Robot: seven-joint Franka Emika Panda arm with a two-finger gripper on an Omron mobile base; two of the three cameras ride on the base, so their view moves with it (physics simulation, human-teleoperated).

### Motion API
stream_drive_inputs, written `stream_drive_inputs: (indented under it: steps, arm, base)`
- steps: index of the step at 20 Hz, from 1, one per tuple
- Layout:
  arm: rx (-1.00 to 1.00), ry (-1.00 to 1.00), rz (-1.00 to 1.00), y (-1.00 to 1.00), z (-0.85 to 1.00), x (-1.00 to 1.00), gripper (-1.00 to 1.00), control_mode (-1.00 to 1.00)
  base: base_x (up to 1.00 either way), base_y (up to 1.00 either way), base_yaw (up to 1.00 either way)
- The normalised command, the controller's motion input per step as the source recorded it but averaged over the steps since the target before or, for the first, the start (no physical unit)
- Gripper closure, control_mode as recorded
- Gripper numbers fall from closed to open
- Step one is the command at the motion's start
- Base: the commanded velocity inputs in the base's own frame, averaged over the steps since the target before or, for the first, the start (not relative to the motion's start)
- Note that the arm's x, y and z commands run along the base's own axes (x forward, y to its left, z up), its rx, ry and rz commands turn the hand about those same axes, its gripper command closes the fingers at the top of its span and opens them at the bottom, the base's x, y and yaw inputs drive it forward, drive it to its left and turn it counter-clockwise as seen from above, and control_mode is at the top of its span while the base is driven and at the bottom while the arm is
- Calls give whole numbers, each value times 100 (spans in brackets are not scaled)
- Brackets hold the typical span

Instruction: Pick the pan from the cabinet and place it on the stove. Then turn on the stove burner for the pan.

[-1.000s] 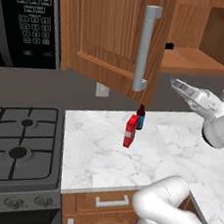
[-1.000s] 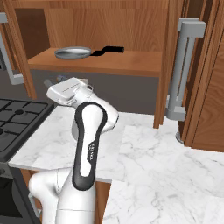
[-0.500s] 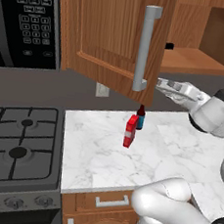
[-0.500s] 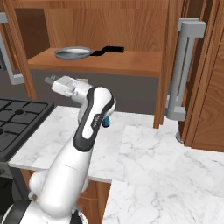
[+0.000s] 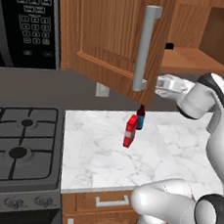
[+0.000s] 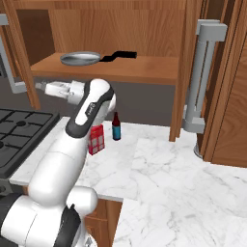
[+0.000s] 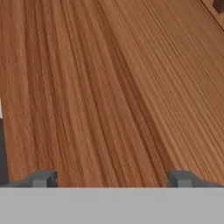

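1. The pan [image 6: 80,59] sits on the lower shelf [image 6: 144,71] of the open cabinet [image 6: 120,29], toward the shelf's left end in the right base view, with its black handle running off to the right. Nothing touches it.
2. The tool [image 6: 40,86] hangs below that shelf, sticking out left from the arm's white wrist, well apart from the pan. In the hand view the two dark fingertips [image 7: 43,178] stand far apart near opposite edges, so it's spread wide with nothing between them; brown wood grain fills the space ahead.
3. The open cabinet door [image 5: 117,36] swings out over the counter [image 5: 144,152] in the left base view, its long silver bar handle [image 5: 145,49] upright, and it hides the tip of the tool from that side.
4. On the marble counter there's a small red carton [image 5: 130,131] with a dark bottle [image 5: 140,118] just behind it. The carton has some white marks, too small to read.
5. The stove [image 5: 16,147] is left of the counter, grates bare, with grey knobs [image 5: 10,203] along the front.
6. The black microwave [image 5: 26,20] above it has a keypad with white lettering, but it's too blurry to make out words.
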Motion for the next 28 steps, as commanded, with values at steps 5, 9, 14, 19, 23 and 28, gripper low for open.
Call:
stream_drive_inputs:
  steps: [5, 9, 14, 19, 23, 28]
  arm:
    - [-19, -12, 10, 61, 8, -63, -100, -100]
    - [-18, -12, 7, 67, 8, -66, -100, -100]
    - [-15, -7, 3, 73, 1, -44, -100, -100]
    - [-11, -1, 0, 79, 0, -4, -100, -100]
    - [-6, 0, 0, 75, 0, 0, -100, -100]
    - [-5, -3, 0, 47, 3, -1, -100, -100]
  base:
    - [0, 0, 0]
    - [0, 0, 0]
    - [0, 0, 0]
    - [0, 0, 0]
    - [0, 0, 0]
    - [0, 0, 0]
